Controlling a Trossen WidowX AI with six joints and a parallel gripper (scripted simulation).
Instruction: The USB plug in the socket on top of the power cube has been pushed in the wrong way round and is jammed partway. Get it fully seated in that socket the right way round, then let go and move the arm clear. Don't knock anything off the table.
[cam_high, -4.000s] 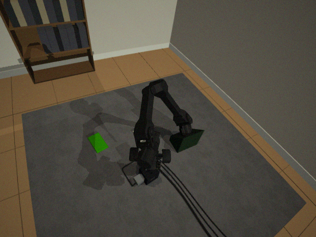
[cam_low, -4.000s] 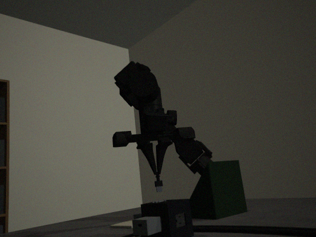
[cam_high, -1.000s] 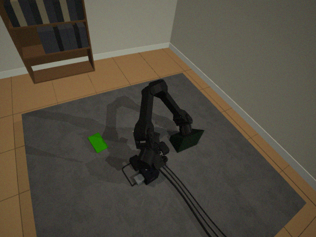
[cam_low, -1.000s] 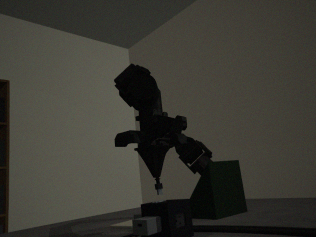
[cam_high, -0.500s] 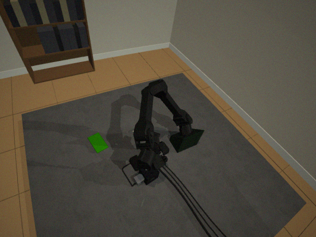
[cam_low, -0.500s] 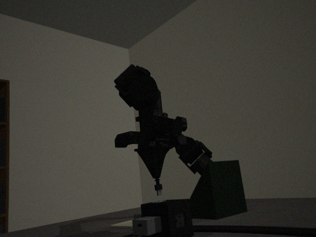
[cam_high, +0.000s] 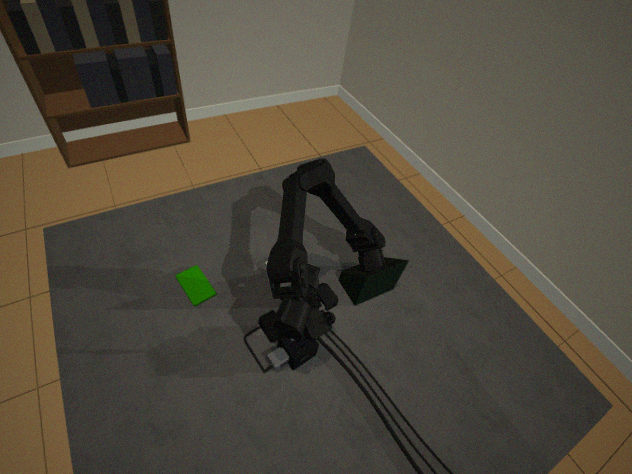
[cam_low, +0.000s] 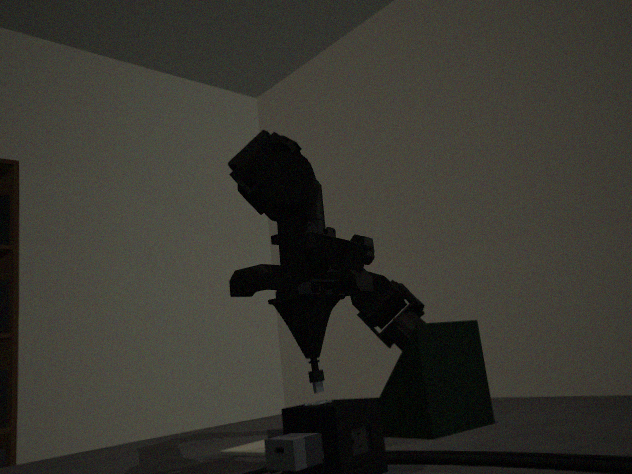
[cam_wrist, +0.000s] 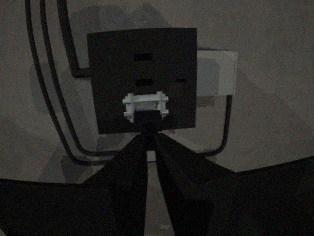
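"What big things can you see first?"

"You have a dark grey rug (cam_high: 153, 244) (cam_low: 561, 413) (cam_wrist: 280, 125) filling much of the top view. Your brown bookshelf (cam_high: 181, 117) (cam_low: 15, 306) is at the upper left there. Your black arm (cam_high: 293, 214) (cam_low: 301, 244) bends over the middle, and its foot meets a dark green block (cam_high: 372, 280) (cam_low: 451, 377), right of the middle."

"And the smaller things?"

"Your black power cube (cam_high: 304, 354) (cam_low: 357, 413) (cam_wrist: 115, 60) is low in the middle of the outside view. You have a bright green tile (cam_high: 196, 285) lying flat, left of the arm in the top view. A pale box (cam_high: 278, 357) (cam_low: 293, 451) (cam_wrist: 217, 72) sits at the cube's side. Black cords (cam_high: 367, 382) (cam_wrist: 50, 120) run to the lower right in the top view."

"What are my fingers doing?"

"Your gripper (cam_low: 313, 358) (cam_wrist: 149, 142) points down, with its fingers almost together, pinching the plug (cam_low: 316, 377) (cam_wrist: 148, 119). In the outside view, your plug's shiny end is out of the socket, just above the cube. The white rim (cam_low: 318, 402) (cam_wrist: 146, 98) is under it. I can't tell which way round your plug is."
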